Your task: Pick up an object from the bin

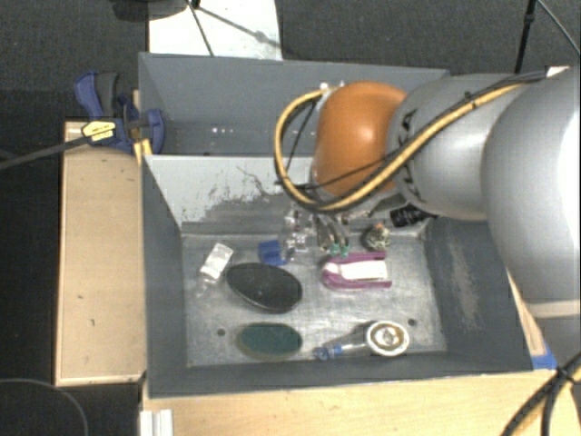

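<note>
My gripper hangs under the orange wrist cover, low over the back middle of the bin floor. It is open, and I see nothing between its fingers. A small blue piece lies just left of its left fingertip. A purple and white object lies flat just in front of it and to the right. A black oval stone-like thing rests in front of it and to the left.
A small clear-white packet lies at the left. A dark green oval and a round silver-white thing with a blue stem sit near the front wall. The arm covers the bin's right back part.
</note>
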Robot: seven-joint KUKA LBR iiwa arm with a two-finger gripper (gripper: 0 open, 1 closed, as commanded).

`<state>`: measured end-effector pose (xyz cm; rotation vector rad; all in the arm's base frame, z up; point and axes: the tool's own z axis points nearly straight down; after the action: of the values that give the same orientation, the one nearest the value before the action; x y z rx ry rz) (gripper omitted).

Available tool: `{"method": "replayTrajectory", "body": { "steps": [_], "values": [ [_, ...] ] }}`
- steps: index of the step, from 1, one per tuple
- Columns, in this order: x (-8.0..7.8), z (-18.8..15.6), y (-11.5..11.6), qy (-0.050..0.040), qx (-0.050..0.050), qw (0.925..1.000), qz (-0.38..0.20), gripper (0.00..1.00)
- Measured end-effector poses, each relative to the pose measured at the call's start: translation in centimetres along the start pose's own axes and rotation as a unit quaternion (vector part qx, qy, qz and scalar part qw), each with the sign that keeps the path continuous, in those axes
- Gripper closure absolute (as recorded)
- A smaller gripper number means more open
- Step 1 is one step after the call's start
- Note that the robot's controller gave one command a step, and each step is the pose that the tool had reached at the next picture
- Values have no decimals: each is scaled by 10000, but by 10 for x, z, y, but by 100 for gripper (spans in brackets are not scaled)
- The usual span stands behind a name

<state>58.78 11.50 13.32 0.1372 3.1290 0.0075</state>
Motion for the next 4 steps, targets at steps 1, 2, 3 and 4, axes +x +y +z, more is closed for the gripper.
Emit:
{"method": "replayTrajectory", "body": {
  "steps": [1, 2, 3, 4],
  "values": [
    [1, 4, -5, 32, 22, 10000, 25, 0],
    [4, 62, 30, 35, 27, 10000, -30, 0],
    [3, 61, 30, 18, 15, 10000, -24, 100],
    [14, -63, 48, 2, 4, 10000, 51, 100]
  ]
}}
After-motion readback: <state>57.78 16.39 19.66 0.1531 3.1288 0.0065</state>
